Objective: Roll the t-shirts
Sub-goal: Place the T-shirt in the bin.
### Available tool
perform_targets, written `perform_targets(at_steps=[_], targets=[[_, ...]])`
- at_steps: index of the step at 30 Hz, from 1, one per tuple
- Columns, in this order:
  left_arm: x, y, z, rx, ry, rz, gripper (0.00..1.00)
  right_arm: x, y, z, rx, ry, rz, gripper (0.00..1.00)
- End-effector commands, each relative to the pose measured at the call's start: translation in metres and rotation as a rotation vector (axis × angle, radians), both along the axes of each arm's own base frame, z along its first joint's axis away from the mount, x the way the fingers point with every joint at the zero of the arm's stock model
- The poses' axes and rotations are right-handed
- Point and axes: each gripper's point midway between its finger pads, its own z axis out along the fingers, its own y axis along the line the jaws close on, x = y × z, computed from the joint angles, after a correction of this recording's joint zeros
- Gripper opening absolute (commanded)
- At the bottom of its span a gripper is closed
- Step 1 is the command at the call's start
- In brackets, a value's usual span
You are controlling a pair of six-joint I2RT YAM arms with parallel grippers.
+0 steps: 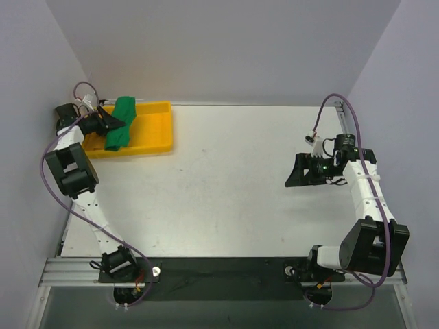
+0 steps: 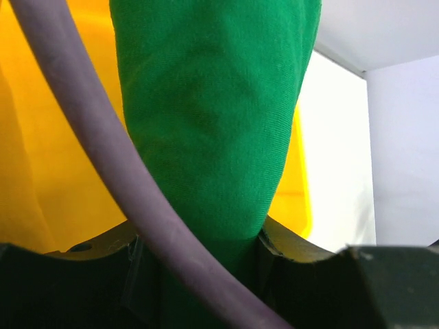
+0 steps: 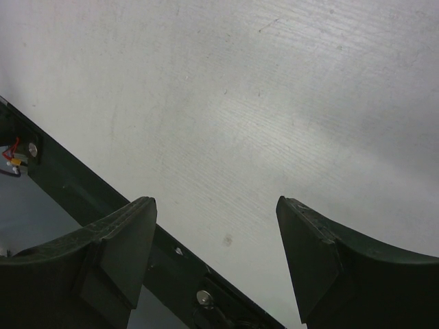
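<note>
A bunched bright green t-shirt hangs over the yellow tray at the back left. My left gripper is shut on the t-shirt. In the left wrist view the green t-shirt fills the middle and runs down between my fingers. My right gripper is open and empty above the bare table at the right. In the right wrist view its fingers stand wide apart with only the white tabletop between them.
The white table ends at a dark rail along the near edge, which also shows in the right wrist view. Grey walls close in the back and both sides. A purple cable crosses the left wrist view.
</note>
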Motion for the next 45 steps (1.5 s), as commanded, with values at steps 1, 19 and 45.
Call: perform_targets(at_steps=[1, 19, 45], targets=[[0.017, 0.004, -0.009, 0.088, 0.030, 0.058, 0.00, -0.014, 0.002, -0.005, -0.004, 0.040, -0.002, 0.72], [0.014, 0.027, -0.046, 0.260, 0.201, 0.202, 0.00, -0.011, -0.003, -0.028, -0.018, 0.089, -0.009, 0.73], [0.011, 0.099, -0.097, 0.574, 0.418, 0.532, 0.00, -0.002, -0.008, -0.031, -0.057, 0.102, -0.011, 0.73]])
